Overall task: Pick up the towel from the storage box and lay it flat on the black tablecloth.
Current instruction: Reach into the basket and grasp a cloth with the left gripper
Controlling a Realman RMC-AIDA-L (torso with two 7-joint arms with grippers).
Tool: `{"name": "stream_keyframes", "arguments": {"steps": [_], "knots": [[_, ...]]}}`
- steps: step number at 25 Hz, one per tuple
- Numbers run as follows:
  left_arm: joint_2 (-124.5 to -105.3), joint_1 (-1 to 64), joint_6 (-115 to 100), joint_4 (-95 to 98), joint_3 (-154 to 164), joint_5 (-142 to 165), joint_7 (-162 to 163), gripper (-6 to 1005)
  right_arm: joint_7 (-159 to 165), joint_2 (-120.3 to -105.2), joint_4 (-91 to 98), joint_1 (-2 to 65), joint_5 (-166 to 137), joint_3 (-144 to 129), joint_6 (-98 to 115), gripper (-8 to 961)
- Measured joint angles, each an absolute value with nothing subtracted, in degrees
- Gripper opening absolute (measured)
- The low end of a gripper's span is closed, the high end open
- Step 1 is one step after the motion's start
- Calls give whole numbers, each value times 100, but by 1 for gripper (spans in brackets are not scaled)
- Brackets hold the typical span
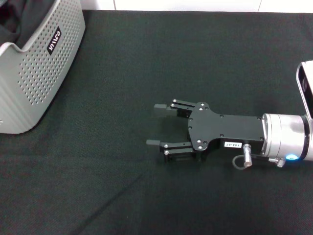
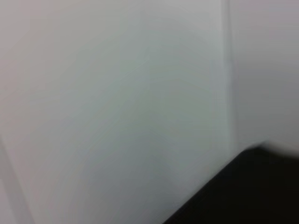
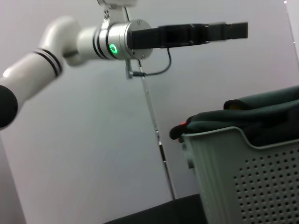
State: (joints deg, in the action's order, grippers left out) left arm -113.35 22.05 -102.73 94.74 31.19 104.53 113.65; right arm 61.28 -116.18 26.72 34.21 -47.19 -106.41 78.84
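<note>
Black tablecloth (image 1: 195, 58), one storage box (image 1: 34, 73), one towel (image 3: 252, 116)

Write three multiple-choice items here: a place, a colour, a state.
1. Where is the towel? A) flat on the cloth B) in the storage box C) in a gripper
2. What colour is the storage box? A) red B) blue C) light grey
3. The right gripper has its fingers: A) open and empty B) shut on the towel C) shut on the rim
B: it is heaped inside the box. C: its perforated walls are light grey. A: a clear gap, nothing between them.
</note>
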Motion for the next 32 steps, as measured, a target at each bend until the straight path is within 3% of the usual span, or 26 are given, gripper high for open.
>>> {"name": "stream_keyframes", "arguments": {"steps": [6,13,21,32], "knots": [[-11471,2238,-9854,10932,2989,12206,11286,592,6057,-11619,2671,3381,-4704,-10545,7819,863],[-11609,2260,-9652,11369,3170,13663,11102,591,6031,-11619,2672,3396,-4670,-10538,7703,862],[-11970,2174,-8835,10997,4183,15176,10871,590,5983,-11619,2671,3400,-4666,-10549,7632,862],[-11977,2033,-8715,11186,4485,15479,10914,589,5964,-11619,2666,3302,-4598,-10538,7620,862]]}}
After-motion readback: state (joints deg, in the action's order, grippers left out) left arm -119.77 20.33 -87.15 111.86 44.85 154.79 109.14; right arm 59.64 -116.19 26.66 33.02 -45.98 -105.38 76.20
